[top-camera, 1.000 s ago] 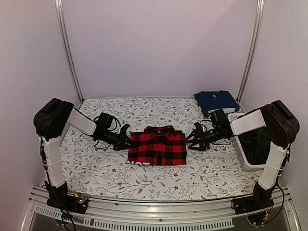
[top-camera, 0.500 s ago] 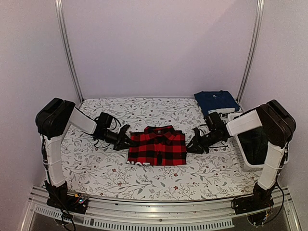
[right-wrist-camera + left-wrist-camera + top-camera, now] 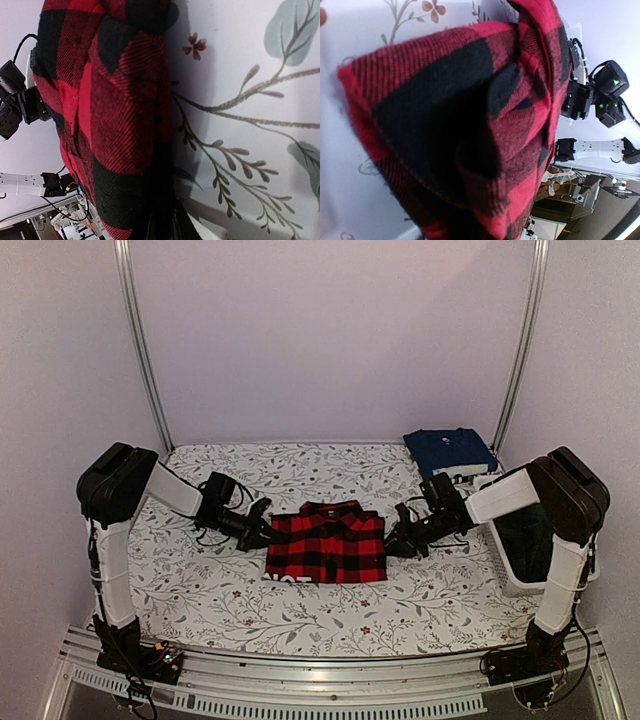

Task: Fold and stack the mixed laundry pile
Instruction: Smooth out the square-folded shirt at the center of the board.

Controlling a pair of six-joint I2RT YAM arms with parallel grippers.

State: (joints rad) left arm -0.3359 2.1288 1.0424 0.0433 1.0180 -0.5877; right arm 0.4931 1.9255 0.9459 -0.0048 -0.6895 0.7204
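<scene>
On cloth [image 3: 200, 590], left end effector [image 3: 262, 533] and right end effector [image 3: 393, 543] flank flannel shirt [image 3: 327, 545]

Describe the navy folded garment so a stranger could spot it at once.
Take the floral-print table cloth and look to its far right corner, just beyond the white plastic lattice basket. There lies the navy blue folded garment, a flat rectangle. Unlike the red-and-black checked flannel shirt in the middle, it is solid dark blue, with no checks.
</scene>
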